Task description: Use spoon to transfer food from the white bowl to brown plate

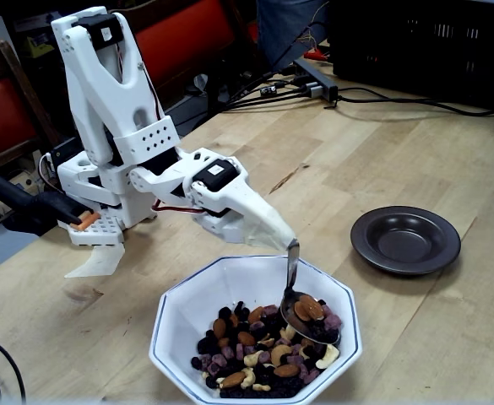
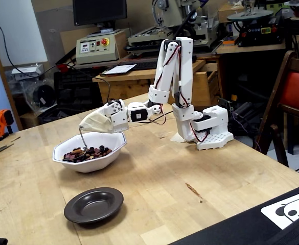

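Observation:
A large white octagonal bowl [image 1: 187, 308] [image 2: 111, 145] with a blue rim line holds the food [image 1: 247, 354] [image 2: 95, 152]: almonds, cashews, raisins and purple cubes. My gripper [image 1: 285, 240] [image 2: 83, 127] hangs over the bowl's rim, wrapped in a pale cover and shut on the spoon's thin handle [image 1: 292, 266]. The silver spoon's bowl [image 1: 308, 316] sits in the mix, loaded with almonds and a few other pieces. The small dark brown plate [image 1: 405, 240] [image 2: 93, 204] lies empty on the table, apart from the bowl.
The arm's white base [image 1: 95, 219] [image 2: 210, 133] stands on the wooden table. Black cables [image 1: 382, 99] and a dark crate [image 1: 424, 42] lie at the table's far edge in a fixed view. A red chair [image 2: 292, 102] stands beside the table.

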